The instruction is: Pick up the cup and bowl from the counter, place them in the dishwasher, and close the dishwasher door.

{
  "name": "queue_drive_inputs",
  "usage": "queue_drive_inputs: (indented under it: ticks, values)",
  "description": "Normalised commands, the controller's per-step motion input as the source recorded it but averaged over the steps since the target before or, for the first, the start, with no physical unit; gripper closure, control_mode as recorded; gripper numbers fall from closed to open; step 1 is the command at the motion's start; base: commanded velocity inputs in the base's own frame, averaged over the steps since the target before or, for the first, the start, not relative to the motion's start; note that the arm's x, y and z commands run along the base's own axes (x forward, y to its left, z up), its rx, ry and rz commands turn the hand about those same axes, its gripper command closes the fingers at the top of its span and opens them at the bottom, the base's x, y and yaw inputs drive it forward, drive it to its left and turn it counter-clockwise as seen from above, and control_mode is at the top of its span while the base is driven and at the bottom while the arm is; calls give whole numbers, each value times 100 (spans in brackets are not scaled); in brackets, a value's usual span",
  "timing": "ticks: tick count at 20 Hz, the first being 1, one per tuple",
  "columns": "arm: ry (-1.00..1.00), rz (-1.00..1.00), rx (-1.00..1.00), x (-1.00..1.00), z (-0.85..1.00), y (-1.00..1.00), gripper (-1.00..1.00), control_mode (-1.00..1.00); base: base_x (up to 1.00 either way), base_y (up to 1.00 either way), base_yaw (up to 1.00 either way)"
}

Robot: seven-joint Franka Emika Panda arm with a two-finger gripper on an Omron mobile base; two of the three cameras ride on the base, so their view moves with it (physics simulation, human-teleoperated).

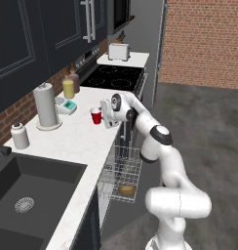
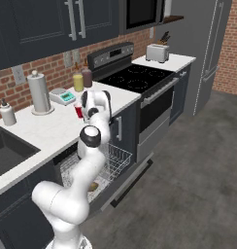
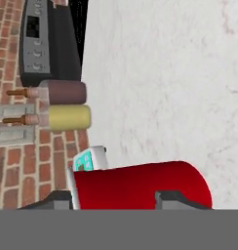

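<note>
The red cup stands upright on the white counter, close to its front edge. My gripper reaches in level from the right, right against the cup. In the hand view the cup lies across the bottom, and the gripper has one fingertip by its rim and the other in front of its body; whether they press on it cannot be told. The tan bowl sits in the white wire rack of the dishwasher, whose door hangs open. From the right base view, the cup peeks out beside the gripper.
A paper-towel roll, a yellow bottle, a brown bottle and a small teal scale stand behind the cup. A soap dispenser and the black sink lie to the left. The black stove is to the right.
</note>
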Motion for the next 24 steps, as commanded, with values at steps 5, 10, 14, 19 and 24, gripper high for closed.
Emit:
queue_drive_inputs:
  ticks: [5, 10, 14, 19, 24]
  values:
    - [1, 3, -4, -16, 15, -53, 100, -100, 0, 0, 0]
    - [13, 5, 0, -42, 45, -59, 100, -100, 0, 0, 0]
    - [14, 4, -3, -61, 64, -60, 100, -100, 0, 0, 0]
    - [21, 4, -9, -85, 32, -65, 100, -100, 0, 0, 0]
    - [23, 8, -18, -100, 1, -65, 100, -100, 0, 0, 0]
